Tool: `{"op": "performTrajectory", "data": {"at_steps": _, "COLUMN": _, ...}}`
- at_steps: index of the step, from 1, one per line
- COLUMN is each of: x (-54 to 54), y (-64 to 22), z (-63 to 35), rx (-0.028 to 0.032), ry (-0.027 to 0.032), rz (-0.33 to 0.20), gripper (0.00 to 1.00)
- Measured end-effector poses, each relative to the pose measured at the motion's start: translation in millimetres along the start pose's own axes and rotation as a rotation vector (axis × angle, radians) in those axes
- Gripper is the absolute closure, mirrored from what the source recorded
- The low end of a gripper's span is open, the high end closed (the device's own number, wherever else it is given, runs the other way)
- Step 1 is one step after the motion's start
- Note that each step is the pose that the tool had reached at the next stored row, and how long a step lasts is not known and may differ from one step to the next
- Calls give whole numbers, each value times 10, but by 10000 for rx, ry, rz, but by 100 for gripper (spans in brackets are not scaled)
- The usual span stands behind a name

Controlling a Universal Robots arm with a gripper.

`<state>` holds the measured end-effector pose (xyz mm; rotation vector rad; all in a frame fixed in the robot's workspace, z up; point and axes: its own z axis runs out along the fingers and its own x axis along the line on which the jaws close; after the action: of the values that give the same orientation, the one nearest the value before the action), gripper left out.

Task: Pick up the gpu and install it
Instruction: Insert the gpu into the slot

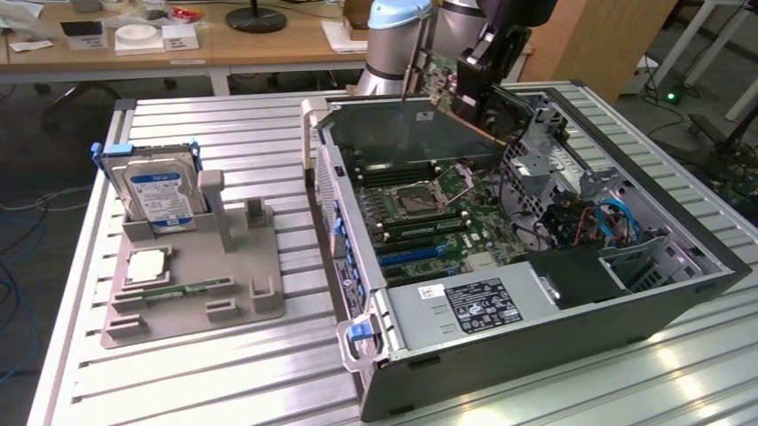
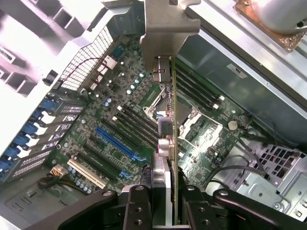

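Slatted table (image 1: 237,373), open case (image 1: 533,355): gripper (image 2: 165,196) clamps gpu (image 2: 164,72) above motherboard (image 2: 115,139).

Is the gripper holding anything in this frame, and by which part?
Yes: the gripper is shut on the gpu, its fingers pinching the card's two flat faces at the edge nearest the wrist, above the open computer case.
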<state>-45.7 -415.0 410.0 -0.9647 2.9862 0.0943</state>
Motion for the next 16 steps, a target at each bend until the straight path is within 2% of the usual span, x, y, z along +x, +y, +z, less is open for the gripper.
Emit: {"op": "performTrajectory", "data": {"at_steps": 16, "x": 3, "y": -2, "z": -1, "rx": -35, "ry": 60, "rz": -1195, "gripper": 72}}
